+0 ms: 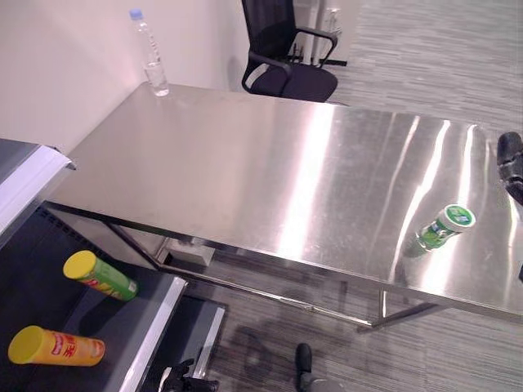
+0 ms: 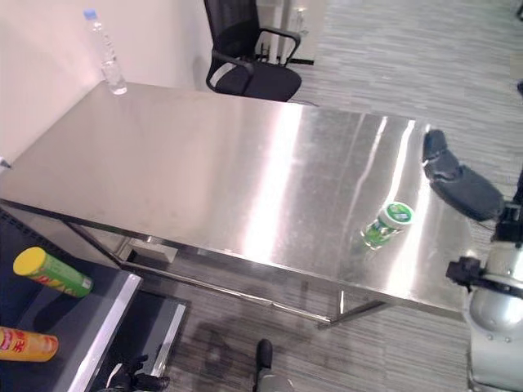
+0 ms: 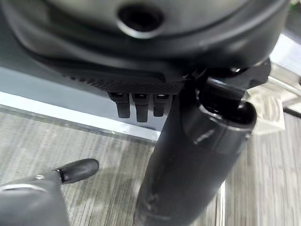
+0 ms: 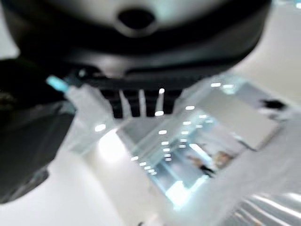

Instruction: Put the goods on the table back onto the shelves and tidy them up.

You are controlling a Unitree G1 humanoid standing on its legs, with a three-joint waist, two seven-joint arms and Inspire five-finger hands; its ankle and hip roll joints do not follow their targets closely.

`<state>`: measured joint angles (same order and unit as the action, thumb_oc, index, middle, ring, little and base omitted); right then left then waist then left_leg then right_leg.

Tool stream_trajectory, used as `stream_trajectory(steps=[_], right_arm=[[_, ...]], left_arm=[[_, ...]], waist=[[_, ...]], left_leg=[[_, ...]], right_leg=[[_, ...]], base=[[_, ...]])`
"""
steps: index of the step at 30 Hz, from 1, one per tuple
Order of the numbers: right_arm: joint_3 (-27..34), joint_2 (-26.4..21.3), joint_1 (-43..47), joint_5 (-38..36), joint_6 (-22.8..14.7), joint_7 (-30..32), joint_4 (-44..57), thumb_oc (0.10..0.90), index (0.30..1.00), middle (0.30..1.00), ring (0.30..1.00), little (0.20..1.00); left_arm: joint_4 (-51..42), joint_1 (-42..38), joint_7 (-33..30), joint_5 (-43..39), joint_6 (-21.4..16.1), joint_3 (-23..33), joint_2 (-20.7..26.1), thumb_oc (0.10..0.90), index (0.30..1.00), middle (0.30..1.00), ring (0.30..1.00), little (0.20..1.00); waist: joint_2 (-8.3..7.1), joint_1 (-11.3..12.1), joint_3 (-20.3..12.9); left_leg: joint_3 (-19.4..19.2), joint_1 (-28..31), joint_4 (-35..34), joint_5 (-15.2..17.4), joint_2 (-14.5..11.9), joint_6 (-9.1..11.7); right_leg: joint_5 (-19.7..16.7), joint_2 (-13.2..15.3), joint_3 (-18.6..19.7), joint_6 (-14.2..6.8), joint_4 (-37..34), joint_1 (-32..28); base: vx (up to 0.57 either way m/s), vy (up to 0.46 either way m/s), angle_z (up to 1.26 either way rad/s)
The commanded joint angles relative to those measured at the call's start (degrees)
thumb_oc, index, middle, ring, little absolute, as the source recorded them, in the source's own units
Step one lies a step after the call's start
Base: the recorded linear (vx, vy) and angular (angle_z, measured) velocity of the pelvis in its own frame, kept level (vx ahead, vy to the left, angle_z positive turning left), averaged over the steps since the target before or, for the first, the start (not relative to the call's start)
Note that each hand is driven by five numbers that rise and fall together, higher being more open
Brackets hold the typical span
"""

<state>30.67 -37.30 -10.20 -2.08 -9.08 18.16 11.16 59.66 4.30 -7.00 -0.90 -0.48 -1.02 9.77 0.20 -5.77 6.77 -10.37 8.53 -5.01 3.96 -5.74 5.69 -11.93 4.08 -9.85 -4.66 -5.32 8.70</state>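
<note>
A green can with a white lid (image 2: 387, 224) stands upright near the right front of the steel table (image 1: 245, 163). My right hand (image 2: 462, 186) hovers just right of the can, apart from it, fingers relaxed and holding nothing. It also appears as a dark bulk in the right wrist view (image 4: 136, 52). A clear water bottle (image 1: 149, 53) stands upright at the table's far left corner. On the dark shelf (image 1: 155, 327) at lower left stand a green tube with a yellow lid (image 1: 100, 275) and an orange tube with a yellow lid (image 1: 55, 346). My left hand (image 3: 141, 56) hangs low over the floor, empty.
A black office chair (image 1: 282, 57) stands behind the table's far edge. A higher shelf board with a white front edge (image 1: 24, 184) juts out at the left, close to the table's front left corner. Grey carpet surrounds the table.
</note>
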Motion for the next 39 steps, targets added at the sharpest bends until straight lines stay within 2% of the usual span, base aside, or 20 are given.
stream_trajectory(steps=[1, 7, 11, 16, 23, 28, 34, 39], right_arm=[[4.5, -1.9, 3.6, -5.5, -4.7, -0.9, 1.2, 0.800, 0.900, 0.900, 0.900, 0.900], [0.4, 3.5, 1.3, -10.4, -4.1, -4.6, -2.1, 0.800, 0.900, 0.900, 0.900, 0.900], [-2.2, 6.0, -0.6, -9.3, -2.8, -6.2, -2.9, 0.800, 0.900, 0.900, 0.900, 0.900], [-5.0, 6.8, -1.7, -8.2, -1.7, -7.7, -3.9, 0.800, 0.900, 0.900, 0.900, 0.900], [-7.7, 5.4, -2.7, -1.8, 0.3, -8.5, -5.6, 0.800, 0.900, 0.900, 0.900, 0.900], [-8.2, 3.9, -1.6, -0.3, 0.5, -8.1, -5.9, 0.800, 0.900, 0.900, 0.900, 0.900], [-8.5, -0.6, 0.4, 1.2, 0.9, -7.9, -7.2, 0.800, 0.900, 0.900, 0.900, 0.900], [-8.7, -1.9, 1.0, 1.5, 1.0, -7.7, -7.8, 0.800, 0.900, 0.900, 0.900, 0.900]], left_arm=[[0.7, -1.5, 0.5, 1.8, -3.0, -0.3, 5.4, 0.800, 0.900, 0.900, 0.900, 0.900], [-0.3, -2.7, 0.9, 2.0, -3.2, -1.3, 5.5, 0.800, 0.900, 0.900, 0.900, 0.900], [-0.7, -3.1, 0.9, 2.2, -3.0, -1.2, 5.5, 0.800, 0.900, 0.900, 0.900, 0.900], [-0.6, -3.1, 0.6, 2.2, -2.8, -1.1, 5.5, 0.800, 0.900, 0.900, 0.900, 0.900], [0.0, -2.8, 0.5, 2.5, -2.8, -0.9, 5.1, 0.800, 0.900, 0.900, 0.900, 0.900], [0.1, -2.6, 0.6, 2.7, -2.7, -1.0, 5.2, 0.800, 0.900, 0.900, 0.900, 0.900], [-0.1, -2.5, 0.7, 2.6, -2.9, -1.5, 5.8, 0.800, 0.900, 0.900, 0.900, 0.900], [0.0, -2.6, 0.7, 2.4, -2.9, -1.6, 6.0, 0.800, 0.900, 0.900, 0.900, 0.900]], waist=[[-2.24, 0.7, -2.3], [-2.30, -0.2, -1.7], [-2.22, -0.4, -1.4], [-2.12, -0.4, -1.2], [-2.04, 0.3, -0.6], [-2.13, 0.6, -0.2], [-2.59, 1.4, 0.1], [-2.81, 1.7, 0.1]], left_leg=[[-0.8, -4.5, 2.1, -0.2, -1.7, 0.8], [-2.1, -4.4, 2.1, -0.1, -1.4, 0.6], [-2.3, -4.3, 2.0, -0.2, -1.3, 0.5], [-2.3, -4.2, 1.9, -0.4, -1.2, 0.5], [-1.0, -4.3, 2.0, -0.8, -1.5, 0.7], [-0.7, -4.6, 2.0, -0.9, -1.6, 0.8], [0.0, -5.1, 1.8, -1.4, -1.8, 1.1], [0.5, -5.3, 1.5, -1.7, -2.0, 1.2]], right_leg=[[12.8, 4.6, 1.1, -8.8, 2.2, -8.1], [11.7, 4.7, 2.6, -9.0, 1.8, -6.9], [11.6, 4.7, 2.8, -9.0, 1.7, -6.6], [11.5, 4.8, 2.7, -9.0, 1.6, -6.8], [12.1, 4.8, 1.2, -8.6, 1.9, -7.5], [12.3, 4.7, 0.8, -8.6, 2.0, -7.6], [12.4, 4.4, 0.0, -8.4, 1.8, -7.7], [12.7, 4.4, -0.6, -8.3, 1.9, -8.0]], base=[[-0.01, 0.020, -0.27], [-0.02, 0.032, -0.19], [-0.02, 0.012, -0.10], [0.00, 0.002, -0.01], [0.00, -0.031, 0.08], [0.00, -0.023, 0.06], [0.01, -0.031, 0.08], [0.02, -0.021, 0.11]])
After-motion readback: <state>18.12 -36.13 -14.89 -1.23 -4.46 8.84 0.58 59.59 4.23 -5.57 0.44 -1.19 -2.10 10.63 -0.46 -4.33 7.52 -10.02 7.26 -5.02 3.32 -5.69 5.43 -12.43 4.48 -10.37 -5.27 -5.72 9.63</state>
